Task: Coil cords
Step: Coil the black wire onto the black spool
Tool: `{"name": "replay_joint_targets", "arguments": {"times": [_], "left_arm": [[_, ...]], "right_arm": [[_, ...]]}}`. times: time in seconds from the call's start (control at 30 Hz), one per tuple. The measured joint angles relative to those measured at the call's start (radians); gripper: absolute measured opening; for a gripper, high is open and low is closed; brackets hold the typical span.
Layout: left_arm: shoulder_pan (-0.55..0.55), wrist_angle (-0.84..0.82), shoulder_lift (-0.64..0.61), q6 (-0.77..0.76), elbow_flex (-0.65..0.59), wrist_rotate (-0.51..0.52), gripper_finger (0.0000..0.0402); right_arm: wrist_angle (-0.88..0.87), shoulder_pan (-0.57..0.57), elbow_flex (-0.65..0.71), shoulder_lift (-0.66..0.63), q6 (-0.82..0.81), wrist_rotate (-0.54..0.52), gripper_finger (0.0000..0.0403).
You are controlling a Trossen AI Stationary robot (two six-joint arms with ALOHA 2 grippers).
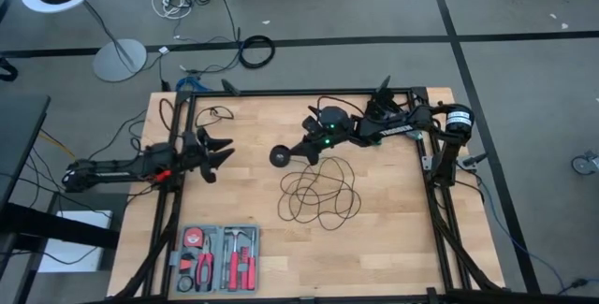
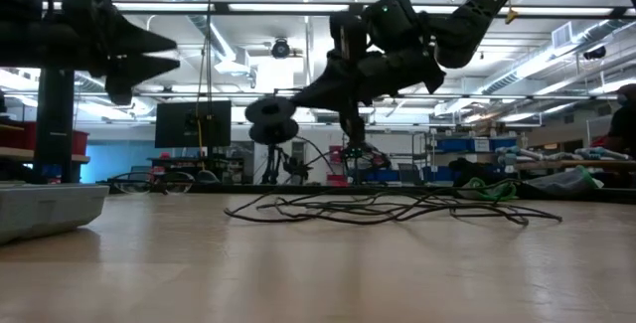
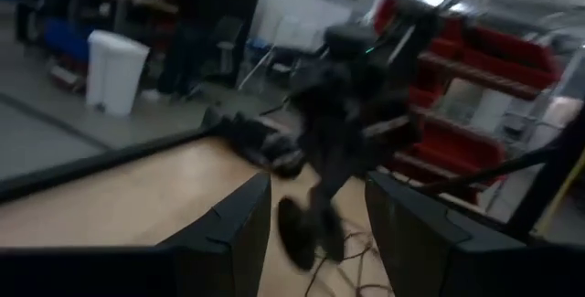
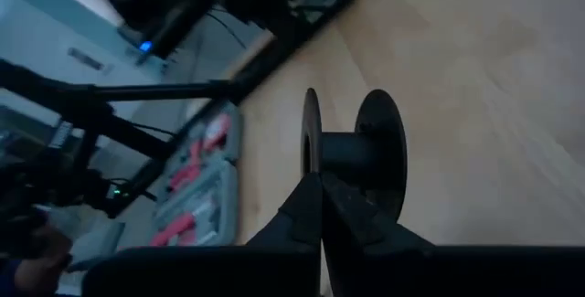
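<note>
— Spool (image 4: 352,155) first: is my right gripper (image 4: 320,180) clamped on its hub?
— No, on a flange rim, lifted. Cord (image 1: 320,190) sprawls on the table (image 1: 393,238); left gripper (image 1: 223,155) spread, waiting left

Bare table (image 1: 393,238) beside cord loops (image 1: 320,192)

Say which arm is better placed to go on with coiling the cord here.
Right, probably. The right gripper is shut on the spool, raised above the table, beside the cord lying in loose loops. The left gripper is open and empty at the table's left side, apart from the cord.
</note>
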State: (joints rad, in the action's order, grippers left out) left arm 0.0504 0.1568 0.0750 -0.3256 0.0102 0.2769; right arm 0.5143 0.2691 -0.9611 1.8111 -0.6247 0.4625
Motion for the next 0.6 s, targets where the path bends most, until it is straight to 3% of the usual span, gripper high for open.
{"name": "replay_joint_targets", "arguments": {"times": [0.2, 0.37, 0.6], "left_arm": [[0.001, 0.008, 0.102, -0.112, 0.0, 0.04, 0.0184], [0.001, 0.01, 0.215, -0.256, 0.0, 0.025, 0.0184], [0.001, 0.101, 0.379, -0.339, 0.0, 0.009, 0.0184]], "right_arm": [[0.066, 0.0, 0.0, 0.0, 0.0, 0.009, 0.0], [0.122, -0.001, 0.0, 0.0, 0.0, 0.015, 0.0], [0.166, -0.001, 0.0, 0.0, -0.001, 0.033, 0.0]]}}
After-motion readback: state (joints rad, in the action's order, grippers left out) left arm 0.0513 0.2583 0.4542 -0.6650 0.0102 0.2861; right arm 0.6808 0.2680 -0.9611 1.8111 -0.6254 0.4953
